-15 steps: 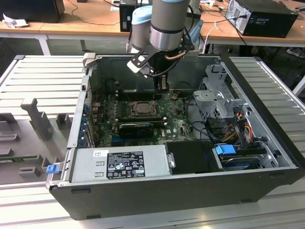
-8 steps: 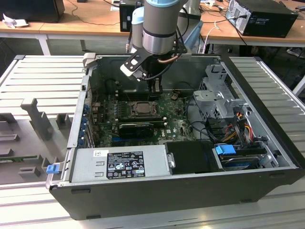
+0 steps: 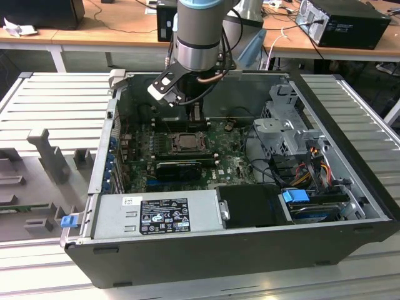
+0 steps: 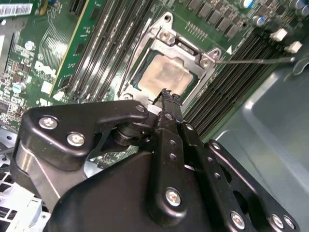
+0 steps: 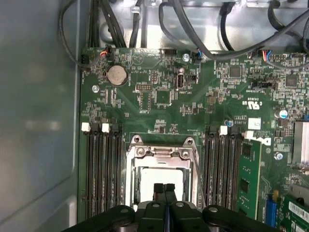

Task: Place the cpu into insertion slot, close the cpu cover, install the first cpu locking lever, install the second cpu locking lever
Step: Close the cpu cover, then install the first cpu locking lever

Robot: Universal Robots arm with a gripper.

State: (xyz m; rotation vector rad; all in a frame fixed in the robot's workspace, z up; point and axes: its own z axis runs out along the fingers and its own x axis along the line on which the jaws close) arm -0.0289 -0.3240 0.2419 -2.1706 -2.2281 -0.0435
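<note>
The cpu [image 4: 166, 75] shows its pale metal face inside the insertion slot [image 3: 186, 141] on the green motherboard [image 5: 193, 101]. The cpu cover [image 5: 161, 152], a grey metal frame, lies flat around the chip, which shows through the frame's window in both wrist views. A thin locking lever rod [image 4: 251, 60] runs out from one corner of the socket. My gripper [image 5: 164, 187] hangs just above the chip's near edge with its two black fingers pressed together and nothing between them. In the exterior view the gripper [image 3: 195, 115] sits low inside the case, over the socket.
Black memory slots [image 5: 101, 169] flank the socket on both sides, and a green card [image 5: 247, 179] stands beside them. A memory module stands in front of the socket. Cables [image 3: 262, 134], the drive cage [image 3: 287, 128] and the power supply [image 3: 156, 215] crowd the open case.
</note>
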